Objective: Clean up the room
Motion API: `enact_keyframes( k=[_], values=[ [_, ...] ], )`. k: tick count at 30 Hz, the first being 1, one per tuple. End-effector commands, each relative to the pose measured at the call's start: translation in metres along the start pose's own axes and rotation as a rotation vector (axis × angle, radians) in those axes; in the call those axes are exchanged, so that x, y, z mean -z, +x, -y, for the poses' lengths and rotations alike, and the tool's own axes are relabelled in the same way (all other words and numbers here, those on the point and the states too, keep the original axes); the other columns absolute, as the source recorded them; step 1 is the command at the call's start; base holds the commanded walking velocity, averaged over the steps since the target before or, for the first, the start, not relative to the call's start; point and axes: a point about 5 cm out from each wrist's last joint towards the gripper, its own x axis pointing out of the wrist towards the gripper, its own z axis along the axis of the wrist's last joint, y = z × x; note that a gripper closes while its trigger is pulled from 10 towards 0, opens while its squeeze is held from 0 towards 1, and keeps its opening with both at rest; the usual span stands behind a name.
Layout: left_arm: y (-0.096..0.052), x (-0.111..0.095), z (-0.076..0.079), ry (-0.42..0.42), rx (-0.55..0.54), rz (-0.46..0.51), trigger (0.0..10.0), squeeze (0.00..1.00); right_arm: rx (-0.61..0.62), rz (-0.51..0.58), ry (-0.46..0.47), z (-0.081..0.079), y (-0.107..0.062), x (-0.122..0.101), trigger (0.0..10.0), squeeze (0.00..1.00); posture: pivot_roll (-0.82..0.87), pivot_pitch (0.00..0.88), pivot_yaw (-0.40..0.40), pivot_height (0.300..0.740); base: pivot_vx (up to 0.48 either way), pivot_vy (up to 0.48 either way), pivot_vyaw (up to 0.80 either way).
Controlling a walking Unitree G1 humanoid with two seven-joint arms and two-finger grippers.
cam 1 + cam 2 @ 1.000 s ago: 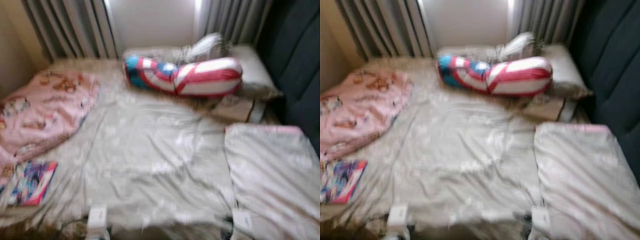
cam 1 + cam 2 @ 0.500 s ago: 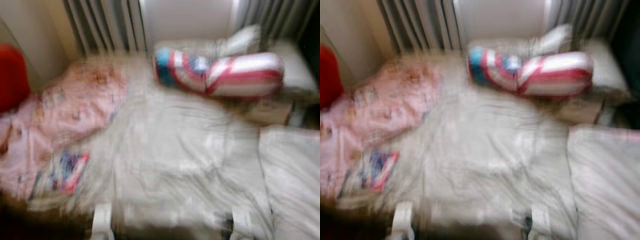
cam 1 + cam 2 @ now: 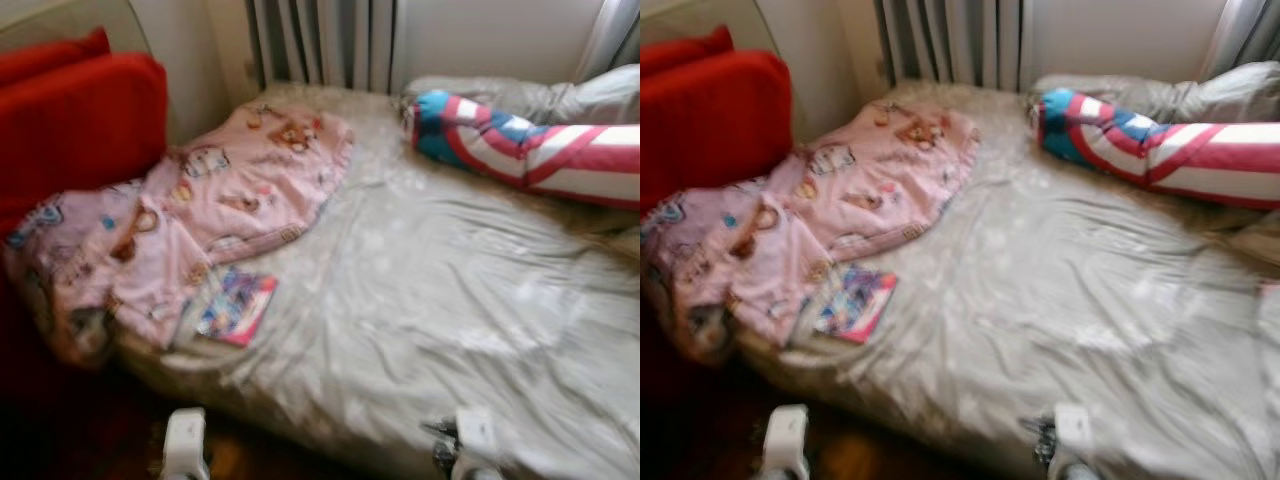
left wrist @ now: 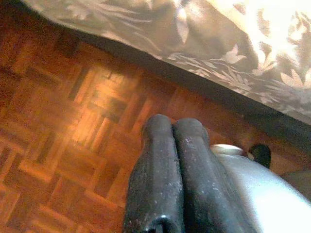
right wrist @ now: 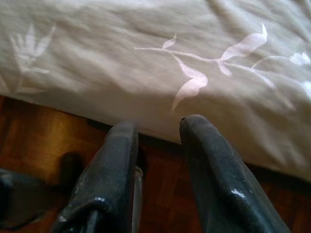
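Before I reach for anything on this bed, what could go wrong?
The book lies near the bed edge with the pink blanket beside it; a careless pull on the blanket could drag it onto the floor. Both tools hang low beside the mattress, left tool shut, right tool open, so raising either arm might snag the sheet. The head views are blurred, so aiming may be off.

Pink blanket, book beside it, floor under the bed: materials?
Pink blanket: looks like soft fleece or flannel, matte, printed with cartoon bears, falling in loose folds.
Book: likely paper with a glossy printed cover; thin and flat.
Floor: wood parquet, block pattern, slight sheen.
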Motion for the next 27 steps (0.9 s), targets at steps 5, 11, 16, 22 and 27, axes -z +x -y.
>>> enact_keyframes(
  k=[5, 11, 16, 22, 27],
  values=[
    [-0.001, 0.003, -0.002, 0.003, -0.005, -0.009, 10.0, 0.0, 0.006, -0.01, 0.013, 0.003, -0.001, 0.004, 10.0, 0.0, -0.07, 0.078, -0.008, 0.74, 0.0, 0.439, 0.0],
    [0.0, 0.004, 0.005, 0.005, 0.003, -0.006, 10.0, 0.0, 0.012, -0.006, 0.03, 0.003, 0.0, 0.002, 10.0, 0.0, -0.07, 0.078, -0.009, 0.74, 0.0, 0.439, 0.0],
    [0.0, 0.003, 0.005, 0.005, 0.005, -0.006, 10.0, 0.0, 0.006, 0.004, 0.032, 0.0, 0.001, -0.002, 10.0, 0.0, -0.07, 0.077, -0.009, 0.74, 0.0, 0.438, 0.0],
    [0.0, 0.002, 0.006, 0.002, 0.005, -0.003, 10.0, 0.0, 0.011, 0.002, 0.032, 0.0, 0.0, -0.002, 10.0, 0.0, -0.06, 0.079, -0.013, 0.74, 0.0, 0.437, 0.0],
    [0.0, 0.003, 0.006, 0.001, 0.005, -0.002, 10.0, 0.0, 0.011, 0.0, 0.033, 0.002, 0.0, 0.0, 10.0, 0.0, -0.07, 0.078, -0.012, 0.74, 0.0, 0.44, 0.0]
  ],
)
